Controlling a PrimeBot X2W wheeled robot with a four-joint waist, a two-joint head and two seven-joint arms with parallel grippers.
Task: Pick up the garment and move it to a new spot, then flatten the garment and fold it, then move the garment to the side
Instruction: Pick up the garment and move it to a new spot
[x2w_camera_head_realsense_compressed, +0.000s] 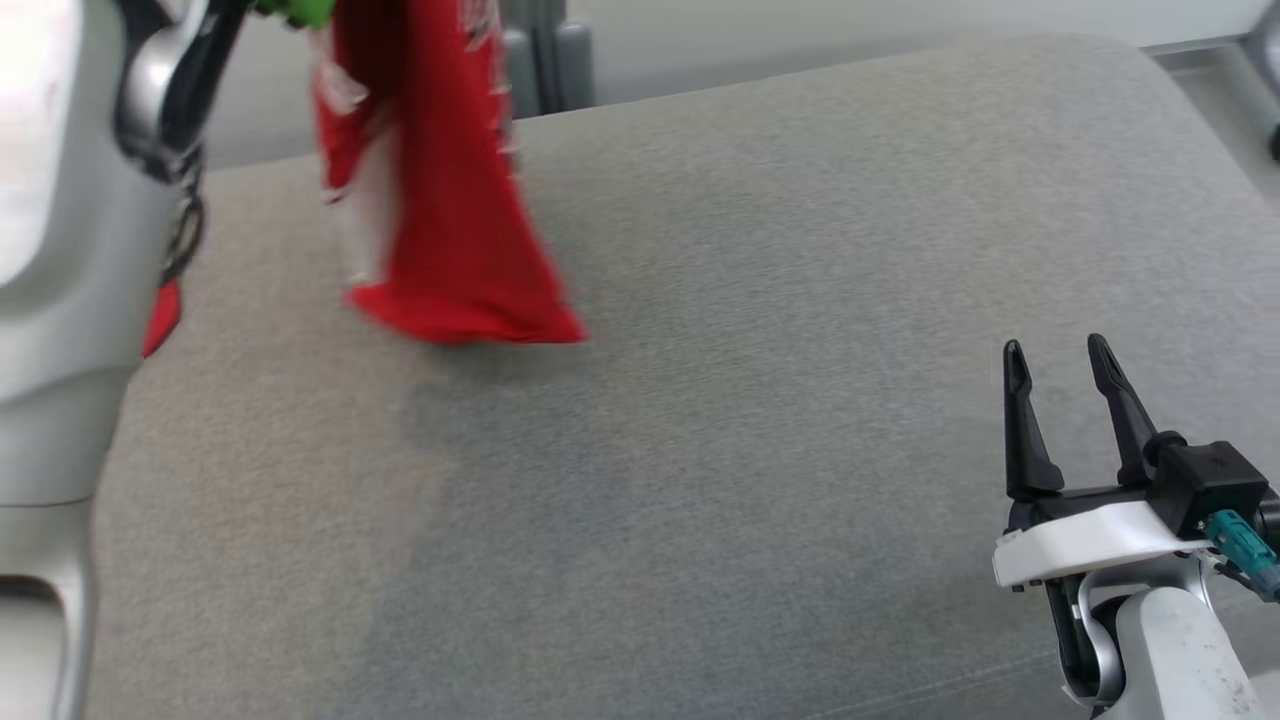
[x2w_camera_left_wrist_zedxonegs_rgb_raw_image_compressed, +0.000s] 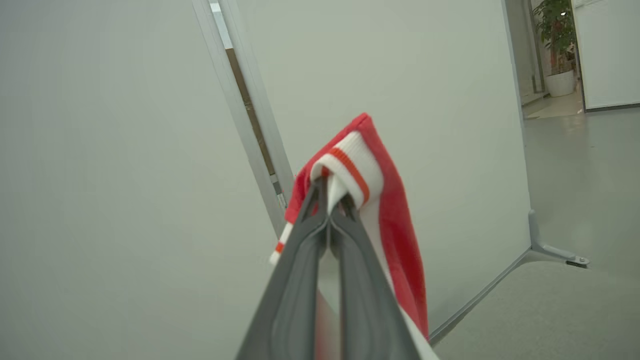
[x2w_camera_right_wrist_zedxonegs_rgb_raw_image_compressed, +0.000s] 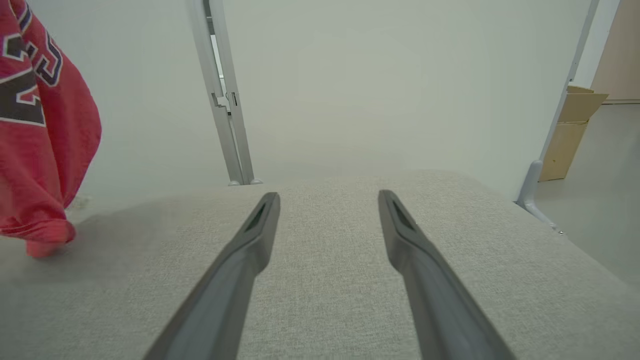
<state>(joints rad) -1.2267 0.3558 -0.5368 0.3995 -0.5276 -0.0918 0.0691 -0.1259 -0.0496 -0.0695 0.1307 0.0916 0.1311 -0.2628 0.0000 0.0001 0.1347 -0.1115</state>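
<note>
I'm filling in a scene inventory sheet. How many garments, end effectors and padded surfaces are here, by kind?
red garments: 2
end effectors: 2 (left end effector shut on one red garment, right end effector open)
grey padded surface: 1
Total: 5

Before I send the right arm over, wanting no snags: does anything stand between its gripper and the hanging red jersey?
Nothing visible does. Bare grey upholstered surface stretches between the open right gripper and the red, white-trimmed jersey, which hangs from the shut left gripper.
</note>
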